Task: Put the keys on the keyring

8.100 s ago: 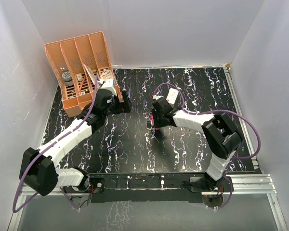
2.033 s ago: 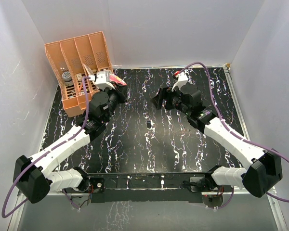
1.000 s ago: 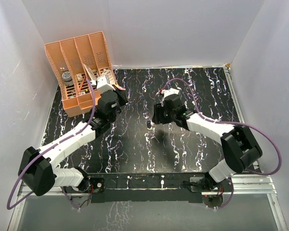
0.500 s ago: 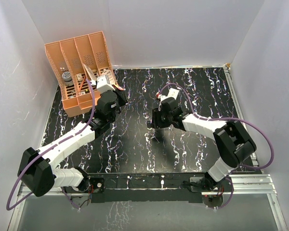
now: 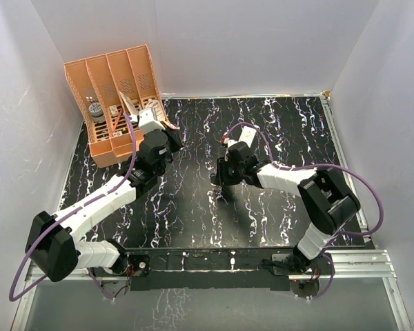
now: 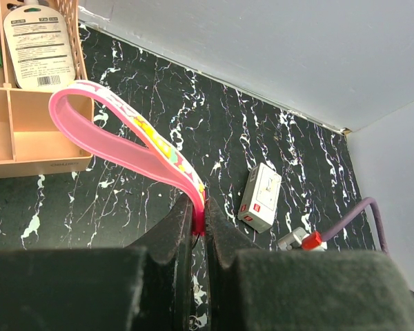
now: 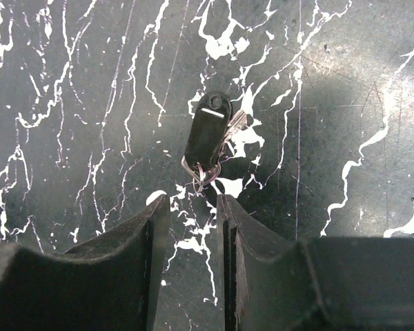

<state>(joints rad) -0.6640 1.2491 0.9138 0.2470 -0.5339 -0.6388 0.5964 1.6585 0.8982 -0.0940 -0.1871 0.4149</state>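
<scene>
Left: an orange rack (image 5: pixel 114 96) stands at the far-left corner of the tabletop (image 5: pixel 297 131). The left end effector (image 6: pixel 199 224) stays clamped on the base of the keyring (image 6: pixel 124 141), whose pink strap is held up beside the rack. Centre: the keys (image 7: pixel 207 141) lie flat on the tabletop. Right: the right end effector (image 7: pixel 192 205) has swung down from the back to just short of them. Its jaws have narrowed but stand apart, with nothing between them. Pickup looks imminent; threading has not begun.
</scene>
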